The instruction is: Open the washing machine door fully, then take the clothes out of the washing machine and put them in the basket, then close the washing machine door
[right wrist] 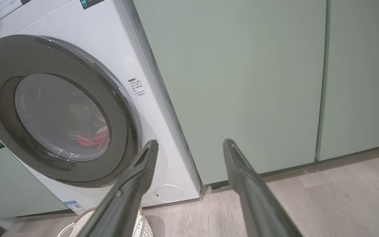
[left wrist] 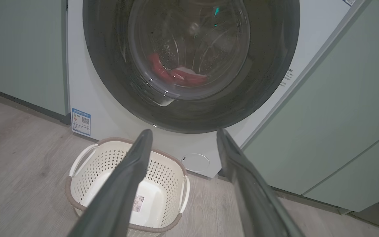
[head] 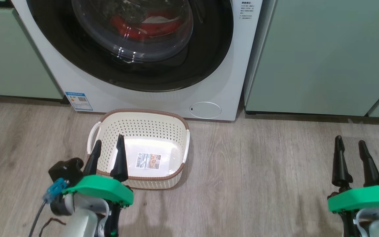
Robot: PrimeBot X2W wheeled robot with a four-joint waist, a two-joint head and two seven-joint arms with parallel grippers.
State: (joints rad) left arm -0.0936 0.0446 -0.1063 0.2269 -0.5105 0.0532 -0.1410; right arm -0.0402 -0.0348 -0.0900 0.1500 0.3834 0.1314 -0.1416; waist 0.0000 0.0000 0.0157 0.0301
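Along the far side of the wood floor (head: 258, 171): pale green cabinets (head: 324, 56) left and right, the white washer (head: 222, 82) between them.

Set in its front, the round black door (head: 206, 56), shut flush by the look of it, clear dome bulging toward the near side. Probably stiff on its latch and hinge, and glossy enough to slip under a finger. Pointless to pinch the flat ring. Better to hook the paler notch on its right rim (right wrist: 105, 77), seemingly the pull recess, and swing wide. Cannot tell the hinge side for certain.

On the floor just near of the washer, below the door and slightly left: the cream basket (head: 143, 113), with a sticker on its bottom. Likely light and rigid, easy to shove off its spot if bumped.

Behind the glass, low in the drum: the red clothes (head: 137, 28) with a white patch. Soft, limp and light unless damp. Apt to trail and catch on the drum lip, so best taken by a bunched fold near the middle and lifted well clear before dropping.

Above the basket's near left part, the left pincer (head: 109, 140): fingers parted, carrying nothing. Well to the right over bare floor, the right pincer (head: 350, 140): likewise spread and unladen, apart from the door. First step not yet begun, judging from this.
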